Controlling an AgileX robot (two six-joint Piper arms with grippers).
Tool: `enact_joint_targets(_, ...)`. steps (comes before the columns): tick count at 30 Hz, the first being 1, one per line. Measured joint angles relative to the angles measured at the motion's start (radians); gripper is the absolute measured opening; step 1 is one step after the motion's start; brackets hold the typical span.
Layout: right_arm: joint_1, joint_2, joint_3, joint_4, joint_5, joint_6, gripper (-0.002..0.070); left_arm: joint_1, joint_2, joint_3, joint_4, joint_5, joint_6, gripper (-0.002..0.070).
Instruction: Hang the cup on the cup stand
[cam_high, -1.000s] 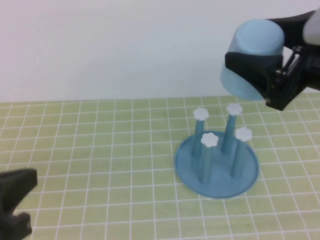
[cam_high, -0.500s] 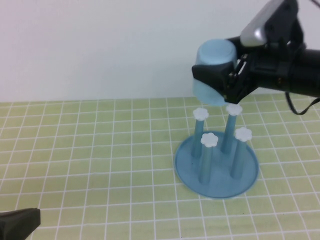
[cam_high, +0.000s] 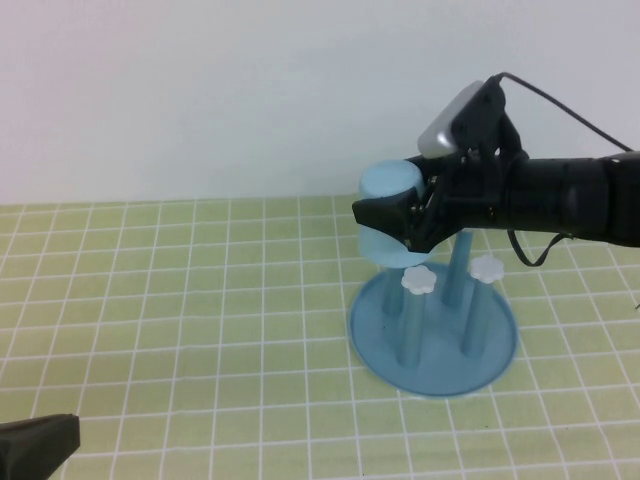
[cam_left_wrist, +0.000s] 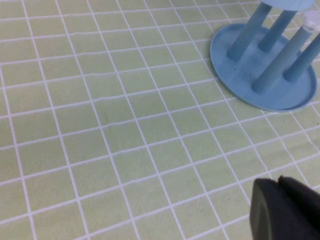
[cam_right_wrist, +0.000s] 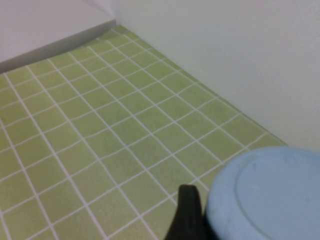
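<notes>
Black and clamped shut, your left gripper (cam_high: 35, 447) is held high above the green tiled table (cam_high: 180, 300), well left of the cup stand (cam_high: 434, 335). Over the stand's back-left post, your right gripper (cam_high: 400, 222) holds the cup (cam_high: 388, 215) upside down, mouth lowered around the post top.
</notes>
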Motion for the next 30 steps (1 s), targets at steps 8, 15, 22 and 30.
enact_joint_targets(8, 0.000, 0.048, -0.022, 0.000, -0.018, 0.000, 0.0582, 0.000, 0.000, 0.000, 0.004, 0.000, 0.000, 0.0000)
enact_joint_targets(15, 0.000, 0.049, -0.022, 0.000, -0.040, 0.011, 0.0634, 0.000, 0.000, 0.000, 0.021, 0.000, 0.000, 0.0000)
enact_joint_targets(22, 0.000, 0.049, -0.025, 0.000, -0.040, 0.043, 0.0688, 0.000, 0.000, 0.000, 0.057, 0.008, -0.011, 0.0000)
enact_joint_targets(30, 0.000, -0.019, -0.025, -0.002, 0.003, 0.065, 0.0358, 0.000, 0.000, 0.000, 0.061, 0.006, -0.011, 0.0000)
